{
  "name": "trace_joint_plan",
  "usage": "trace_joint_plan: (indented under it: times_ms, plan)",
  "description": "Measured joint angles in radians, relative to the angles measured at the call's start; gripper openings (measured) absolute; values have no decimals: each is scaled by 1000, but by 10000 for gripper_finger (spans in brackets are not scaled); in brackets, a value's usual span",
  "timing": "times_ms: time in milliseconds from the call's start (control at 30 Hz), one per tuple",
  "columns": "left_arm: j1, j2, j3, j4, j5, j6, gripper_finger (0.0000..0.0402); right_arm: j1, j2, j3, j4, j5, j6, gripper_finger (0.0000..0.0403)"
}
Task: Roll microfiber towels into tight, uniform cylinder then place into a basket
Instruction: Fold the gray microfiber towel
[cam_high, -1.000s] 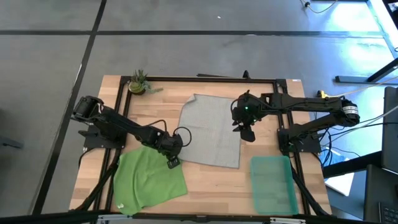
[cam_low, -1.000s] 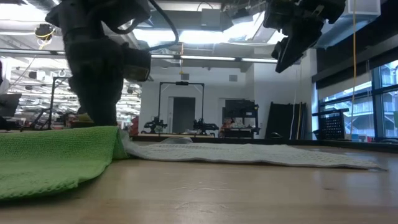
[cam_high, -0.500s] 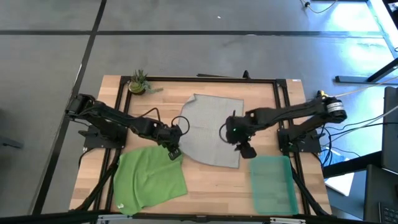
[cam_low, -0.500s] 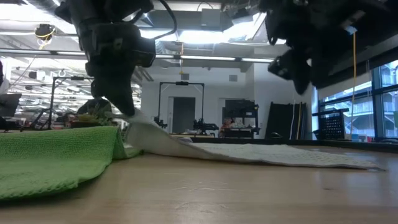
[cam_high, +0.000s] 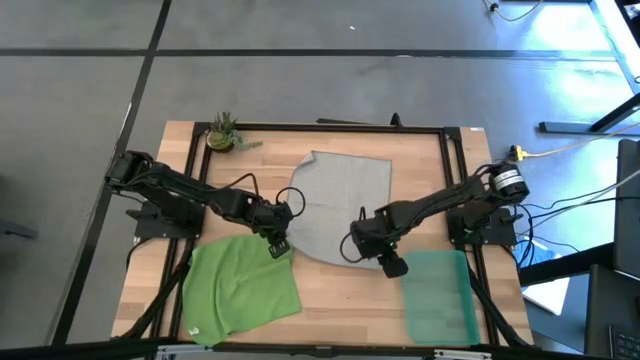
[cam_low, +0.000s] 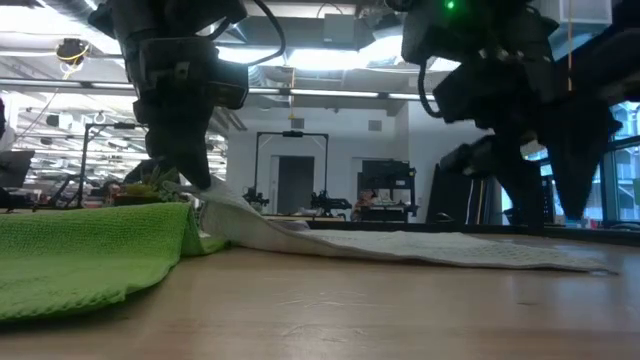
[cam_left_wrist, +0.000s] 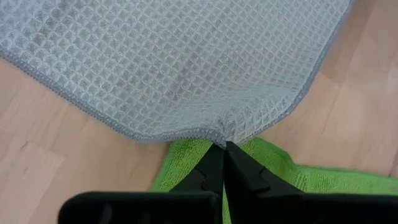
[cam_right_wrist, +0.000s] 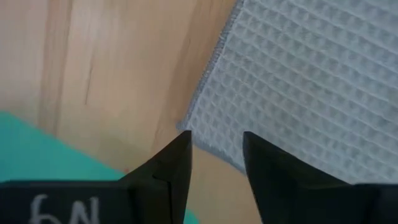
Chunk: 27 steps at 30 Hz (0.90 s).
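Grey waffle-weave towel (cam_high: 338, 208) lies mostly flat mid-table; its near-left corner is lifted, pinched by the left gripper (cam_left_wrist: 222, 148), fingers clenched on the hem; that corner sits just over the edge of the green towel (cam_high: 240, 285), which lies spread flat at the near left; right gripper (cam_right_wrist: 214, 149) hangs low over the grey towel's near-right corner, fingers parted and straddling the hem, nothing held yet; basket (cam_high: 440, 295) sits empty at the near right, just beside that corner; small potted plant (cam_high: 222, 131) at the far left of the table (cam_high: 340, 295), clear of the work.

Judged step: getting both near corners in hand to start the first fold or roll of the grey towel; task looks early, nothing rolled, nothing in the basket.

To do it well: lower the right gripper so one finger slides under the hem and close on cloth only, not on wood; match the left gripper's height so the near edge rises level; keep light tension between the two corners so the edge stays straight; a slack or skewed edge likely gives a cone, not a cylinder; keep the left lift from dragging the green towel along.
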Motion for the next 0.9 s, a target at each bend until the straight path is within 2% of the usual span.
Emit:
trace_joint_plan:
  times_ms: [233,467,567,733,900]
  plan:
    - [0,0,0,0,3,22,0,30,69,0,38,4,31,144]
    - [0,0,0,1,26,25,0,41,133,8,40,76,156,139]
    - [0,0,0,1,30,25,0,41,136,9,41,82,179,111]
    - [0,0,0,1,30,25,0,39,138,12,41,97,206,15]
    - [2,-25,0,-1,30,24,0,31,145,42,-2,97,227,5]
